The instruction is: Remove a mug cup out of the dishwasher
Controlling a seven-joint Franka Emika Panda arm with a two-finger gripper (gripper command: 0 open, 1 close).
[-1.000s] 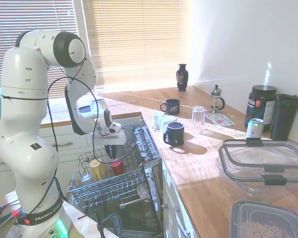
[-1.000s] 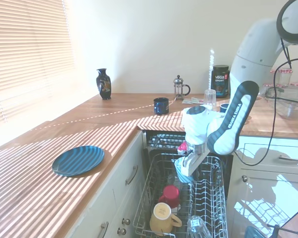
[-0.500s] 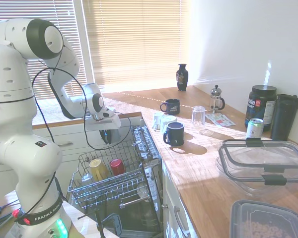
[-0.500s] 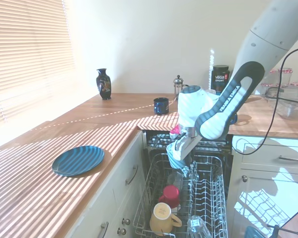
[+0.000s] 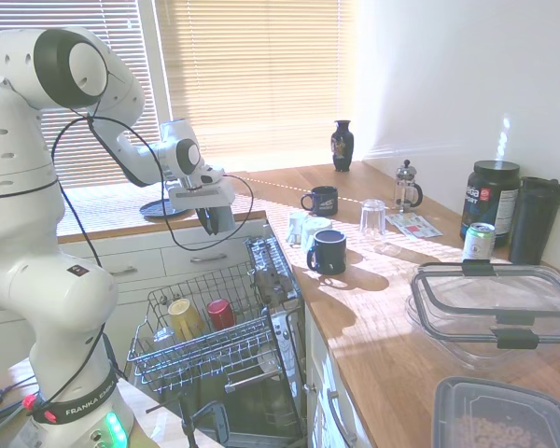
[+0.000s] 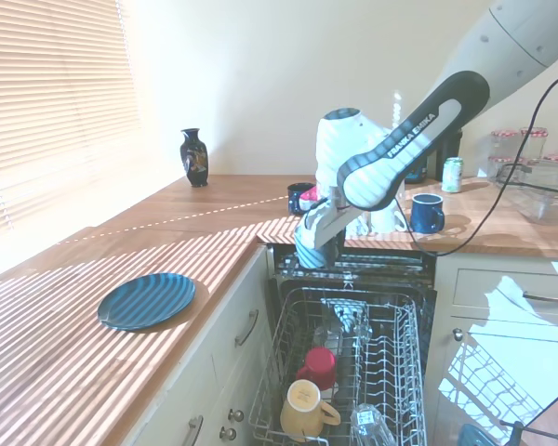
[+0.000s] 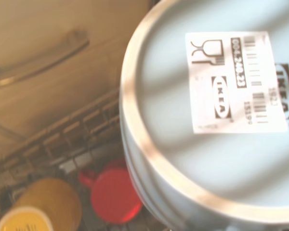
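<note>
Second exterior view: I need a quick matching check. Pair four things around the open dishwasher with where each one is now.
Things:
1. mug cup
2. red cup
3. blue plate
4. vase

Places:
A. in the rack, beside the yellow cup
B. standing upright at the back of the counter
C. held in the end effector, lifted clear of the rack
D. lying flat on the counter

Pairs: 1-C, 2-A, 3-D, 4-B

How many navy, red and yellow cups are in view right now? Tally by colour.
Navy: 2 (two counter mugs)
Red: 1 (red cup, in the rack)
Yellow: 1 (yellow cup, in the rack)
Total: 4
</note>
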